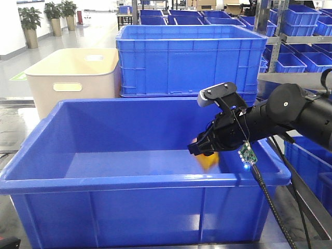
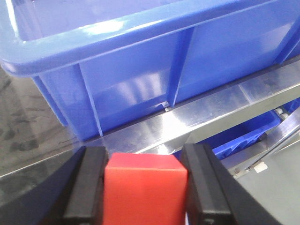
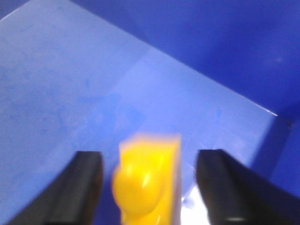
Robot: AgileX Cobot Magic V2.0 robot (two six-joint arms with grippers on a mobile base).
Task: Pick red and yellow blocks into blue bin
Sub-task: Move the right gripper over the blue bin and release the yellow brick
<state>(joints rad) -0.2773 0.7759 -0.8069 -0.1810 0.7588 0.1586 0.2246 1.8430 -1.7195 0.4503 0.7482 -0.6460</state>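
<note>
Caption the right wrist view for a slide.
Blurred yellow brick between parted jaws of the right gripper, touching neither, inside the blue bin.

We can read no text, label, brand, number or sign on anything in these three views.

Blue on blue, with one red and one yellow accent

The blue bin (image 1: 129,181) is a plain saturated blue inside and out, with pale glare on its floor. The ribbed crate (image 1: 187,57) behind it is the same blue, and the tub (image 1: 72,78) beside that is unpatterned beige. The red cube (image 2: 143,197) is a flat, unmarked bright red between the matte black fingers of the left gripper (image 2: 143,157). The yellow brick (image 3: 145,187) is a glossy yolk yellow, blurred, between the black fingers of the right gripper (image 3: 149,159). A small green circuit board (image 1: 245,154) on the black right arm shows a blue light. The metal ledge (image 2: 201,117) is silvery grey.
</note>
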